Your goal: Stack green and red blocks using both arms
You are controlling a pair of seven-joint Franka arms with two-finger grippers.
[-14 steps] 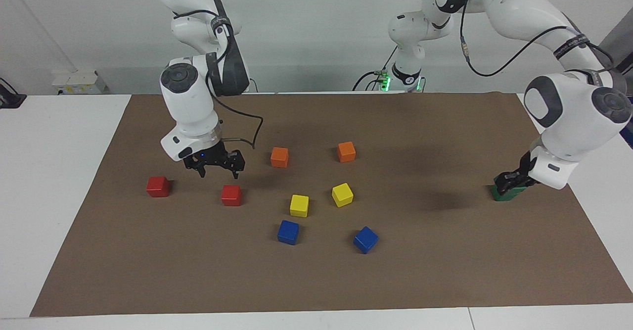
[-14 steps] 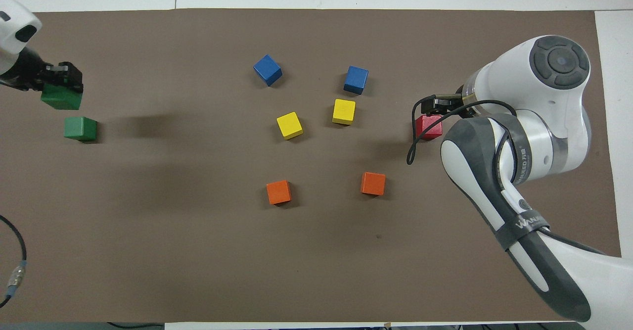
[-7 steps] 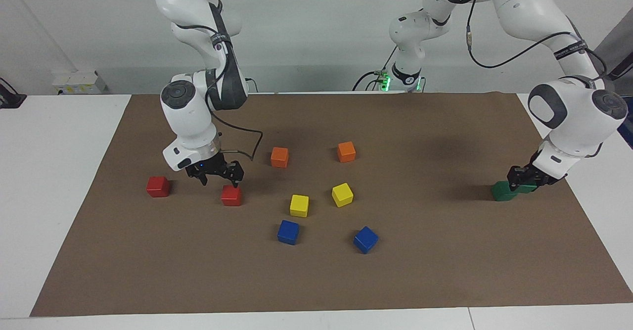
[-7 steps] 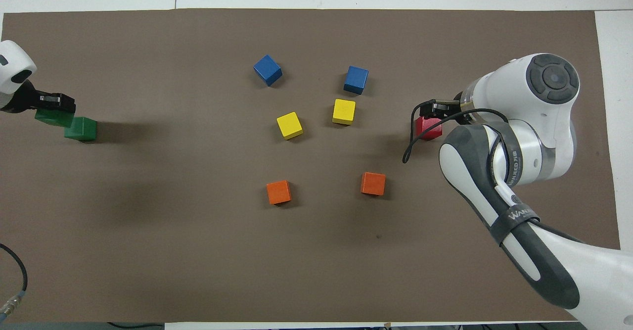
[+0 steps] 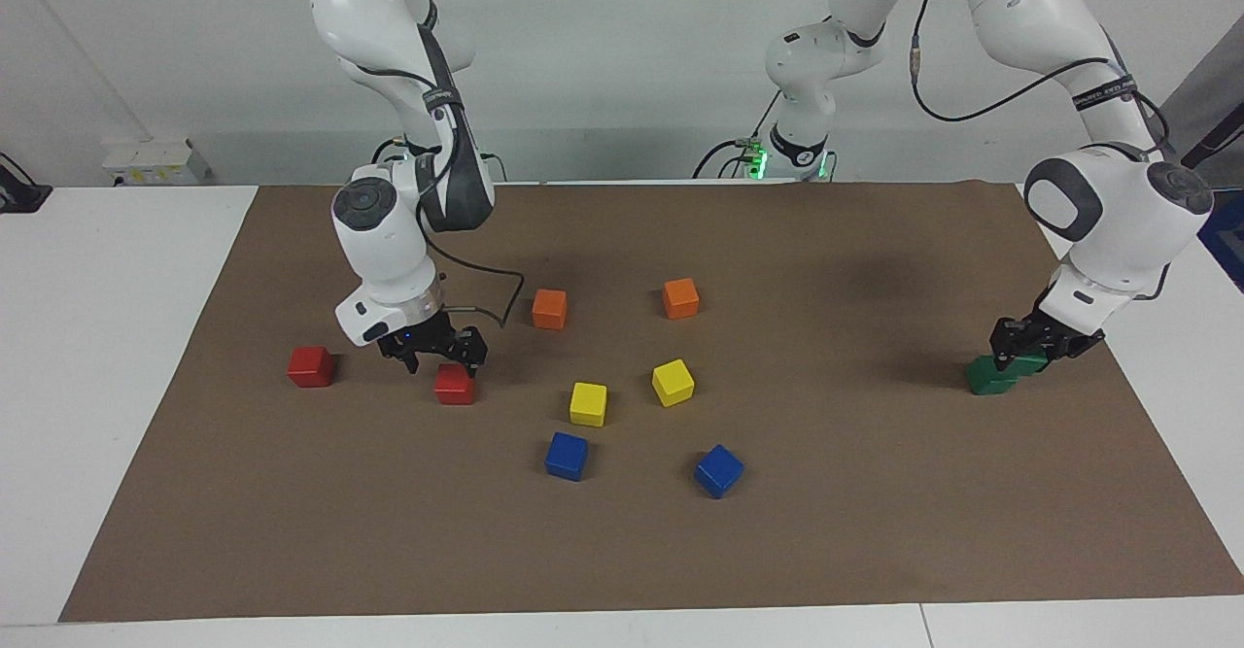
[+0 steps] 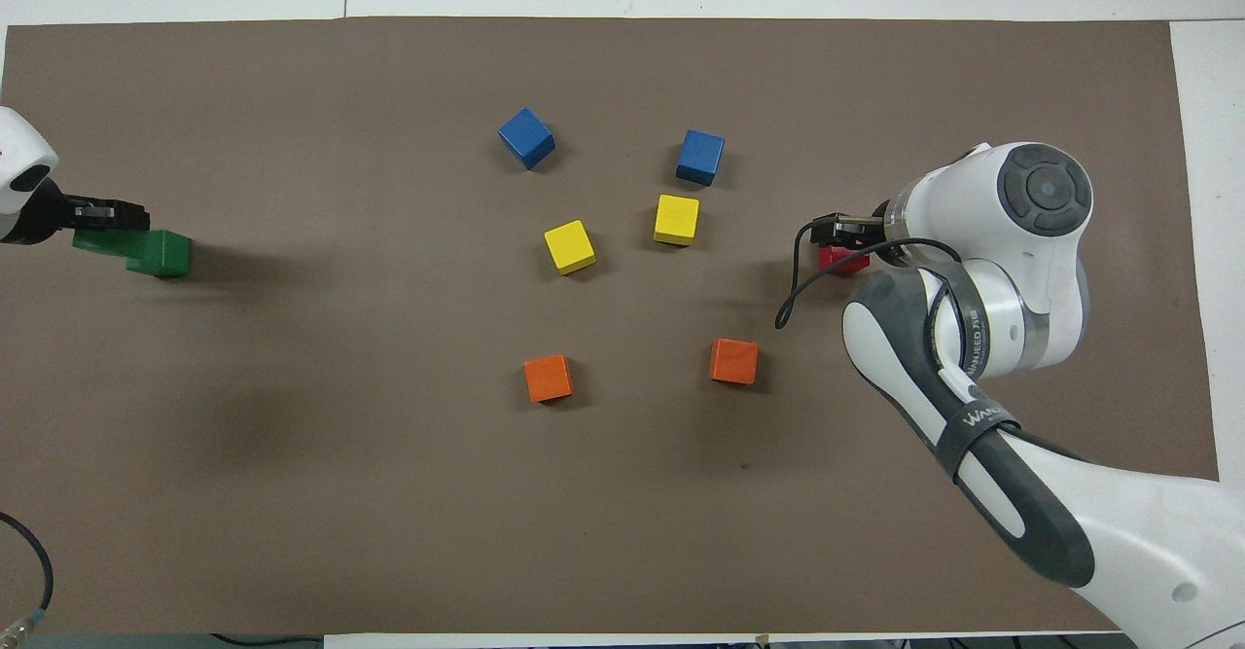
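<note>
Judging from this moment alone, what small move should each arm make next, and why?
Probably the right end effector should drop the last bit and close: it hangs open right over the red block, not yet gripping. The left end effector is shut on a green block that sits off-centre beside the other green block; it likely needs centring and lowering before release.

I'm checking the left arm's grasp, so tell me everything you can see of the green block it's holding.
The held green block is a small dark green matte cube, seemingly painted wood. The left gripper is shut on it from above, hiding much of its top. It sits level at the left arm's end of the brown mat, right beside the second green block, slightly higher than it in the facing view. Whether the two touch, I cannot tell.
</note>
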